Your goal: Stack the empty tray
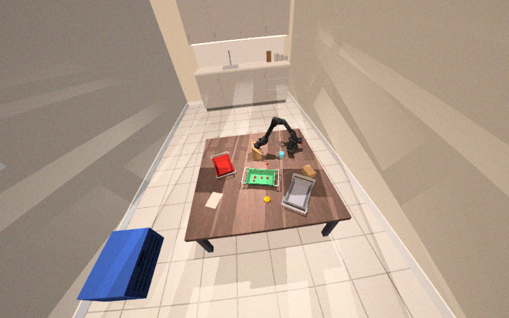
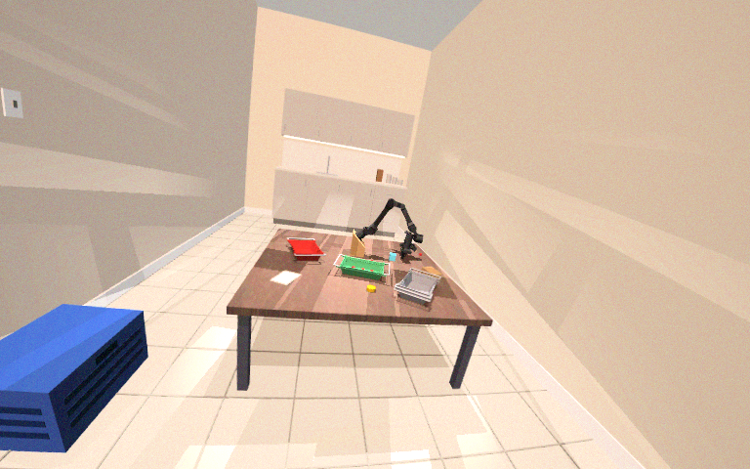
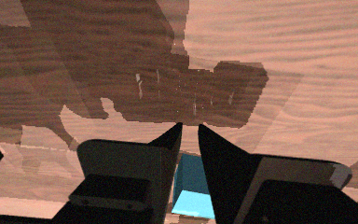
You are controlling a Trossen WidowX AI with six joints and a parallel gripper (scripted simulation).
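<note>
Wood desk holds green loaded tray w/ bars out, grey empty tray beside; fingers nearly pressed together, holding nothing, far off; next: reach 1st bar.

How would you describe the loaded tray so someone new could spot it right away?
On the wooden table, look to the middle, between a red tray and a grey tray. The loaded tray is green, and only it holds small red blocks.
</note>
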